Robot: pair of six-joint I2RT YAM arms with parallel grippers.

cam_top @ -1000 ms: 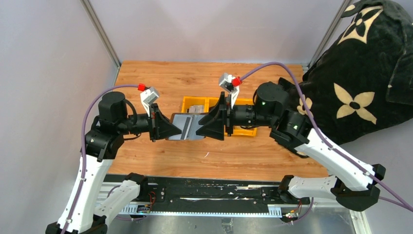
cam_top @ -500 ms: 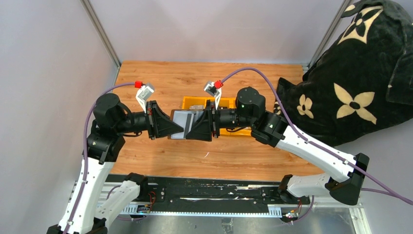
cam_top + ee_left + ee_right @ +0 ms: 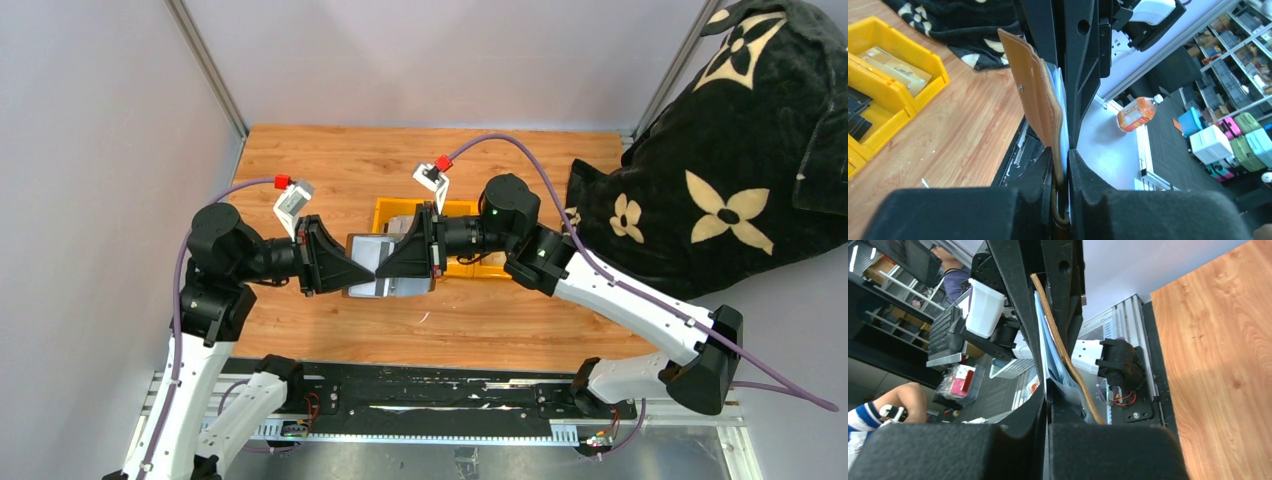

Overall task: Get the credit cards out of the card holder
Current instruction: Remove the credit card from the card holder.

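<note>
Card holder [image 3: 366, 248]: brown outside, silvery-grey inside, held between both arms over the wood just in front of the yellow bin [image 3: 395, 205].

Left gripper [image 3: 1064, 150]: fingers pressed onto the holder's folded brown edge.

Right gripper [image 3: 1047, 390]: fingers pressed together on a pale inner layer of the holder; whether that layer is a card cannot be told.

Other items [image 3: 893, 64]: a tan packet and black box-like objects lie in the bin's compartments.

Table [image 3: 330, 160]: bare wood shows behind the bin, to its left, and along the near edge. A metal frame borders the back corners.

Black cloth [image 3: 740, 150]: tan flower motifs, overlapping the table's right edge.

Writing: print on the tan packet is too small to read.
</note>
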